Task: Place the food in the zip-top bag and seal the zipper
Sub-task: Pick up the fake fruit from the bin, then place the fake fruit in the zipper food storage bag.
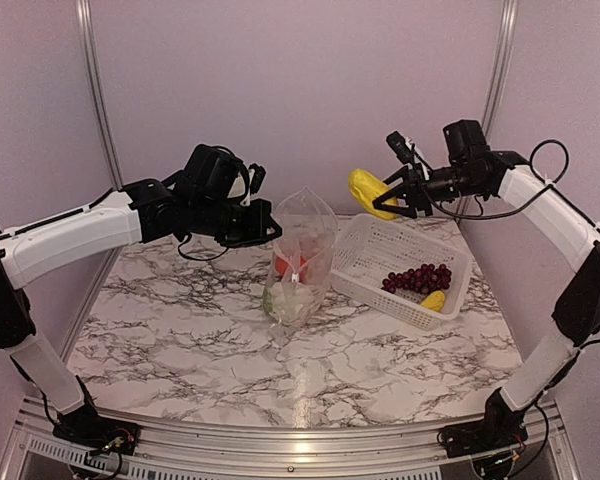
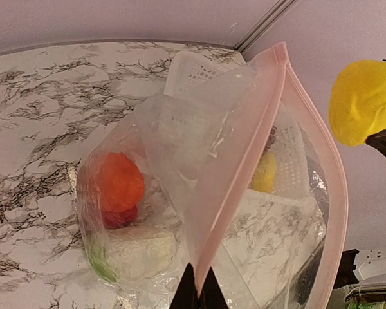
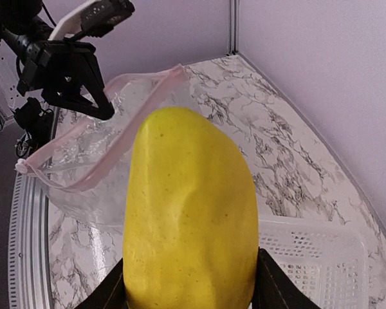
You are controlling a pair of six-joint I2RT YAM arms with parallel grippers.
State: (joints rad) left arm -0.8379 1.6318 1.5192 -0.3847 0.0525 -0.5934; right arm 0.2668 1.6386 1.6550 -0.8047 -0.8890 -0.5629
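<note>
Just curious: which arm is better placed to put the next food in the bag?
Right. The right end effector holds a yellow toy fruit raised beside the clear plastic zip-top bag; the left end effector pinches the bag's pink rim.

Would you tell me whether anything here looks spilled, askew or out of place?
Nothing stands out: the left gripper holds the zip-top bag upright, the right gripper holds a yellow piece, and nothing lies spilled.
</note>
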